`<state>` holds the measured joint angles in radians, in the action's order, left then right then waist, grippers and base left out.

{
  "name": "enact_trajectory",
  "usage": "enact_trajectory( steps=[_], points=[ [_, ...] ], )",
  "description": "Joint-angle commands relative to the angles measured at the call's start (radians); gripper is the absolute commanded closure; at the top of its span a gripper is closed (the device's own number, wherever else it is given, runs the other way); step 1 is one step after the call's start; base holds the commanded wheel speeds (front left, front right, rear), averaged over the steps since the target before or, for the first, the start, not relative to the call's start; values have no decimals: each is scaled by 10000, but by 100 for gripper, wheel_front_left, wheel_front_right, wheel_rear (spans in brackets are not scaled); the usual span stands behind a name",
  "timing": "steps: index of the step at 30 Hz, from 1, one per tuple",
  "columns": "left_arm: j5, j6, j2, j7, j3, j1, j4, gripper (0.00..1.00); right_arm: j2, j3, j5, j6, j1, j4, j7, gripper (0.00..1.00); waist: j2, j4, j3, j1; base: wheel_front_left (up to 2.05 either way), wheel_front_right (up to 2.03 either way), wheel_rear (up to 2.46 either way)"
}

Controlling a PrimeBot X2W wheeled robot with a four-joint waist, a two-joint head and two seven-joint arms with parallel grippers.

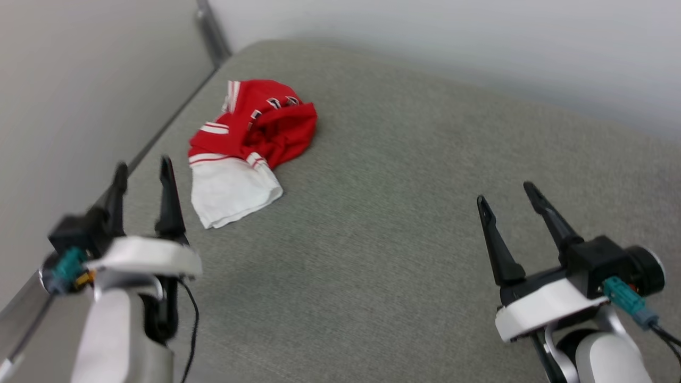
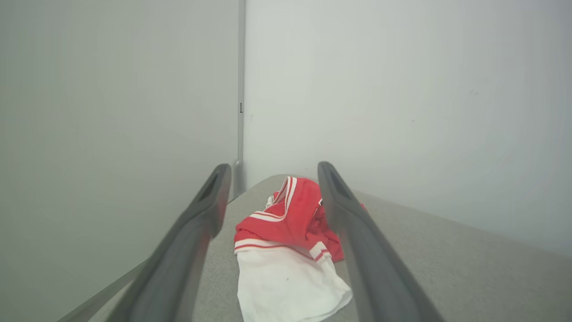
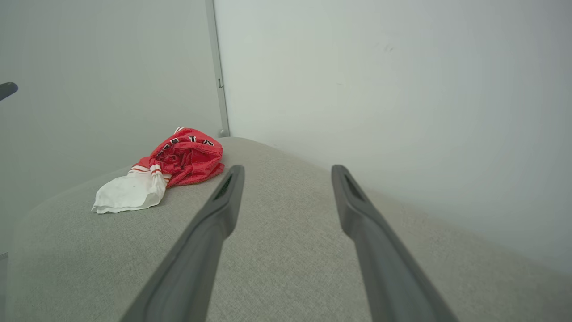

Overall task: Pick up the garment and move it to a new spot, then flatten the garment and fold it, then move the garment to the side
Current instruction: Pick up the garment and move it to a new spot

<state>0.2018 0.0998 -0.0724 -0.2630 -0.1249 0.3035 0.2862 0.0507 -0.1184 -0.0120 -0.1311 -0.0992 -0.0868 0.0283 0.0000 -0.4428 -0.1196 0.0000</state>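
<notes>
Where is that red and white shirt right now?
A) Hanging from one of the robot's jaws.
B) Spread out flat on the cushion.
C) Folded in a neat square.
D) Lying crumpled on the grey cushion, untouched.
D: the garment lies bunched in a heap on the grey cushion, with both sets of jaws open and apart from it.

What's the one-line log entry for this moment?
garment: crumpled, far-left on grey surface | left hand: open, empty, near garment | right hand: open, empty, apart
</notes>
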Motion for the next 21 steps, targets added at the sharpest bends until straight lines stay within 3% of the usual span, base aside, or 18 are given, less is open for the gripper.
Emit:
enact_trajectory(
  steps=[1, 8, 12, 13, 15, 16, 21],
  points=[
    [215, 53, -190, 88, -84, 860, 258, 0, 66, -41, 144, 7, -379, -172, -89, 0, 0, 827, -949, 0, 0, 0, 0],
    [1023, 238, -1662, 1619, -238, 3530, 1120, 0, 228, -36, 214, 7, -1110, -485, -111, 0, 0, 2257, -2457, 0, 0, 0, 0],
    [1590, 284, -2682, 3512, -160, 4585, 1935, 0, 203, 65, 183, 7, -1404, -487, 94, 0, 0, 2919, -3202, 0, 0, 0, 0],
    [1590, 284, -2682, 3512, -160, 4585, 1935, 0, 203, 65, 183, 7, -1404, -487, 94, 0, 0, 2919, -3202, 0, 0, 0, 0],
    [1972, 299, -3371, 4859, -117, 5098, 2508, 0, 148, 80, 143, 7, -1568, -393, 246, 0, 0, 3302, -3629, 0, 0, 0, 0],
    [1972, 299, -3371, 4859, -117, 5098, 2508, 0, 148, 80, 143, 7, -1568, -393, 246, 0, 0, 3302, -3629, 0, 0, 0, 0],
    [2578, 309, -4215, 7096, -31, 5414, 3690, 0, 93, 39, 69, 7, -1836, -172, 529, 0, 0, 3713, -4110, 0, 0, 0, 0]
  ],
)
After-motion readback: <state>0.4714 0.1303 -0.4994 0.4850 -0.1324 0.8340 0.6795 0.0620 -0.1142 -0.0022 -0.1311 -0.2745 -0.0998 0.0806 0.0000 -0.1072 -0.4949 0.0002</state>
